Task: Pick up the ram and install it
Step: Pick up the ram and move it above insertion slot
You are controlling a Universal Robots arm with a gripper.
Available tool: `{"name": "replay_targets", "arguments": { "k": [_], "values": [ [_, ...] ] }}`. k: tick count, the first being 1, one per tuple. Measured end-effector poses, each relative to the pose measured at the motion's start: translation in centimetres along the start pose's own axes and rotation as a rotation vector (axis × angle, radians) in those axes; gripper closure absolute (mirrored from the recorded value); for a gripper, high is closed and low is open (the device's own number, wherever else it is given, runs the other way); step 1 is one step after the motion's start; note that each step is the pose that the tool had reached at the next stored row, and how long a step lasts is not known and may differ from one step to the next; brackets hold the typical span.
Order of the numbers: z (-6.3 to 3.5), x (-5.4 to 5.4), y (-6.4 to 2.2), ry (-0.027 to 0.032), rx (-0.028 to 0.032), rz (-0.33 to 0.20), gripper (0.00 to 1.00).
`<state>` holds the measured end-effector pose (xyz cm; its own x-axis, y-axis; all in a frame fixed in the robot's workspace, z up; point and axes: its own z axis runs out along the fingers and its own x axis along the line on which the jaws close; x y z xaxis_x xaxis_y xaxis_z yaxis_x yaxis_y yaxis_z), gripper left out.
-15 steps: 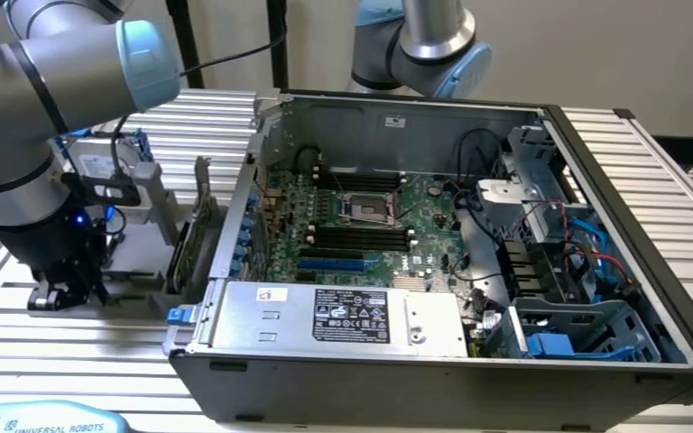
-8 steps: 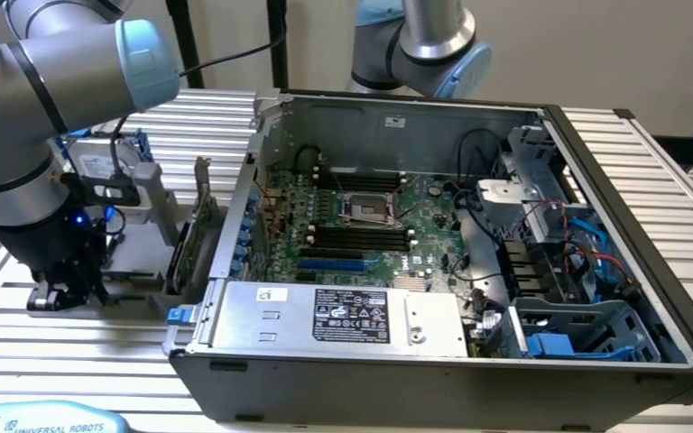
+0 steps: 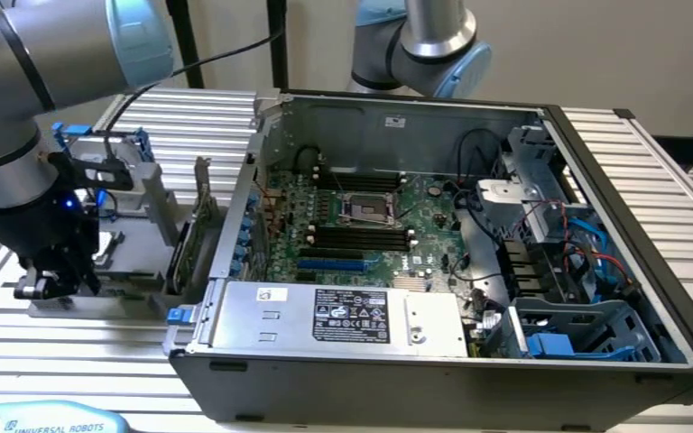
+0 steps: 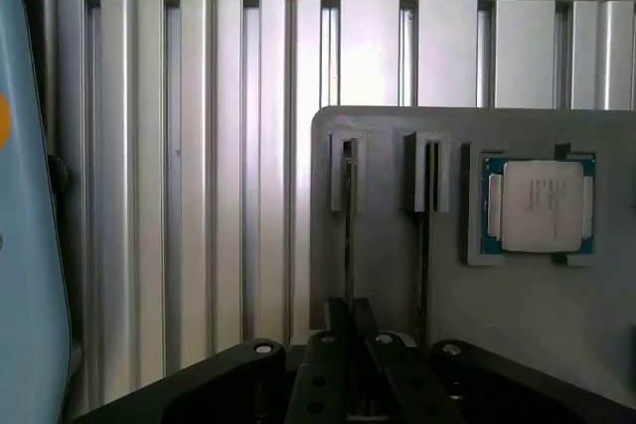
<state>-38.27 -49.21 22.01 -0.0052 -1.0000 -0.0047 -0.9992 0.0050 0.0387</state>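
Gripper (image 4: 350, 309): fingers pinched narrowly on ram (image 4: 348, 230); ram on edge in grey holder (image 4: 390, 275) | CPU (image 4: 542, 206) near

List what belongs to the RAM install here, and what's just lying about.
Job: ram in the grey holder, gripper closed on it, black memory slots.
Lying about: processor chip, power supply.

The ribbed silver aluminium table top (image 4: 199, 196) gleams softly. The flat grey plastic holder block (image 4: 517, 315) looks matt, and the square processor's silver metal lid (image 4: 542, 206) looks brushed. The thin dark ram stick (image 4: 349, 235) seems dull, the black plastic gripper (image 4: 349, 313) faintly glossy.
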Motion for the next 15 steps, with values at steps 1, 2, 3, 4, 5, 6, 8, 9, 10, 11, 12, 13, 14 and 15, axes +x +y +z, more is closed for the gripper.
{"name": "replay_targets", "arguments": {
  "k": [1,2,3,4,5,6,8,9,10,11,12,13,14,15],
  "values": [
    [-0.46,0.0,0.01,-0.0001,-0.0003,0.0,0.87],
    [-0.89,0.0,0.02,-0.0001,-0.0006,0.0,0.87],
    [-1.35,0.0,0.02,0.0,-0.001,0.0,0.87],
    [-1.82,-0.1,0.02,-0.0001,-0.001,0.0,0.87],
    [-2.27,-0.1,0.01,-0.0001,-0.0011,-0.001,0.87],
    [-2.73,-0.1,0.01,0.0,-0.0013,-0.001,0.87],
    [-3.62,-0.2,-0.04,-0.0001,-0.0013,-0.001,0.87],
    [-4.09,-0.2,-0.07,0.0001,-0.0016,-0.002,0.87],
    [-4.54,-0.2,-0.11,0.0,-0.0015,-0.002,0.87],
    [-5.02,-0.2,-0.17,0.0,-0.0015,-0.003,0.87],
    [-5.46,-0.2,-0.23,0.0001,-0.0018,-0.003,0.87],
    [-5.92,-0.3,-0.32,0.0001,-0.0018,-0.004,0.87],
    [-6.4,-0.3,-0.43,0.0001,-0.0018,-0.005,0.87],
    [-6.85,-0.3,-0.56,0.0001,-0.0019,-0.006,0.87]
  ]
}}
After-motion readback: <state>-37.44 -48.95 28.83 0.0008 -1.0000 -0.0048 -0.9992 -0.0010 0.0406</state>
